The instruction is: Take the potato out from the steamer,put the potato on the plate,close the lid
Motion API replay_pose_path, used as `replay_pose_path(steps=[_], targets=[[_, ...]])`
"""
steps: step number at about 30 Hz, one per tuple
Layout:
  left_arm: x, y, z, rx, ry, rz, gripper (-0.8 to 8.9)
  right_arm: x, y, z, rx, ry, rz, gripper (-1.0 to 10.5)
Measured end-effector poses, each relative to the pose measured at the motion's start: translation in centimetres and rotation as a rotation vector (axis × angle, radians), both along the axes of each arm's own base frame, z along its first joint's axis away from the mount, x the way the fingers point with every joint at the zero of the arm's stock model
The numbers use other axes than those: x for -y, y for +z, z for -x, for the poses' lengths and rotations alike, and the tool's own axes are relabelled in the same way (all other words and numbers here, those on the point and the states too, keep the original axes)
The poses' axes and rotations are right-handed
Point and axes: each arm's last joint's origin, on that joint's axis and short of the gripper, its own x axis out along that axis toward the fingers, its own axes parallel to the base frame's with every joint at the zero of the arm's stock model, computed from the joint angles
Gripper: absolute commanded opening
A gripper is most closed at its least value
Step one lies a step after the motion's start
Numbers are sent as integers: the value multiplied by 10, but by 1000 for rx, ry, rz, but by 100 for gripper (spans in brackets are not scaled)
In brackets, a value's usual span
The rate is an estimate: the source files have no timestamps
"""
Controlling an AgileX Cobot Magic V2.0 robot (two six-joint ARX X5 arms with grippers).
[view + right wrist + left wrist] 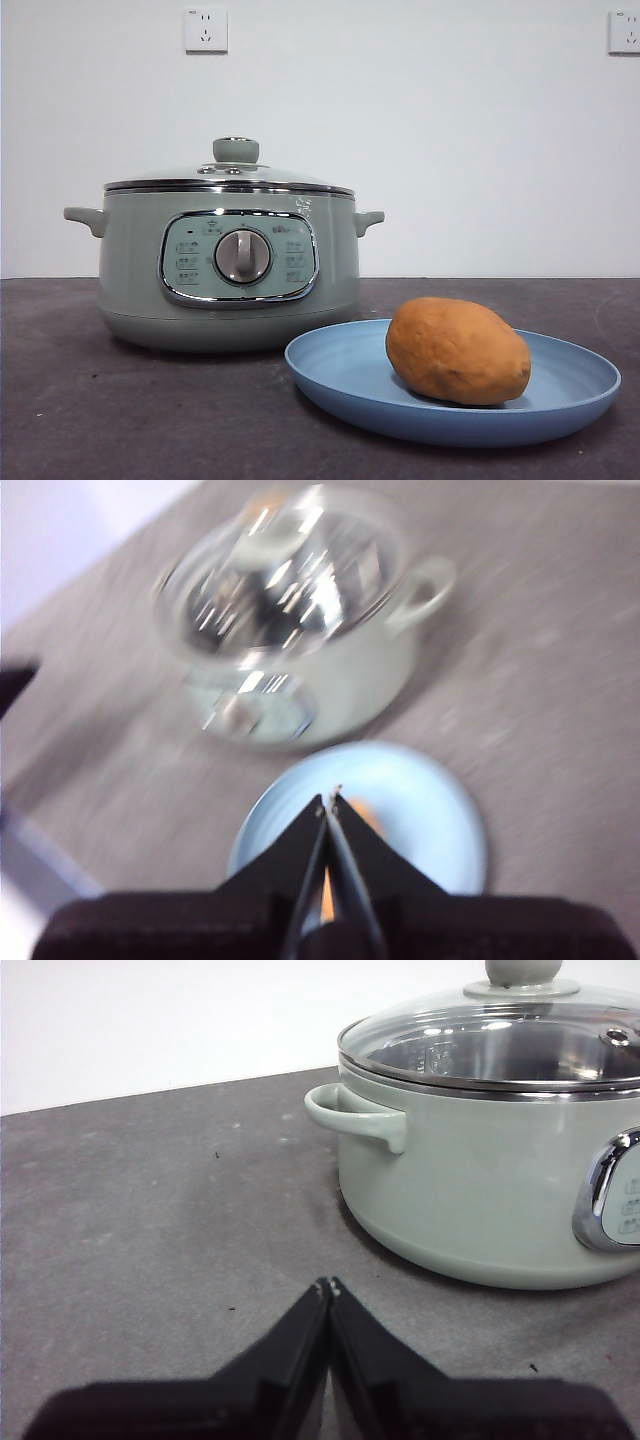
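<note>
A staged test room is suggested: a bare dark grey bench [120,420], a plain white wall [450,140] and two wall sockets [205,30].

Dark desk, white wall, two sockets up top

The desk [120,420] runs dark grey and faintly speckled right across the front view, meeting a plain white wall [450,150] at a level line behind. High on that wall sits a white power socket [205,30] toward the left, and a second socket [624,32] is cut by the right edge. In the left wrist view the same grey surface shows small dark flecks.
</note>
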Motion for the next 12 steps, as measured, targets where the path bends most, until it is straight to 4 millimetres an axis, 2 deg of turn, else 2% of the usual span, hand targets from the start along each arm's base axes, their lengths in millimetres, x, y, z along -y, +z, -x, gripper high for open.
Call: replay_pose_path(steps=[5,12], targets=[[0,0,0,0,0,0,-3,25,-11,4,71,-202,-21,1],[0,0,0,0,0,0,-3,47,-38,8,317,-430,-73,1]])
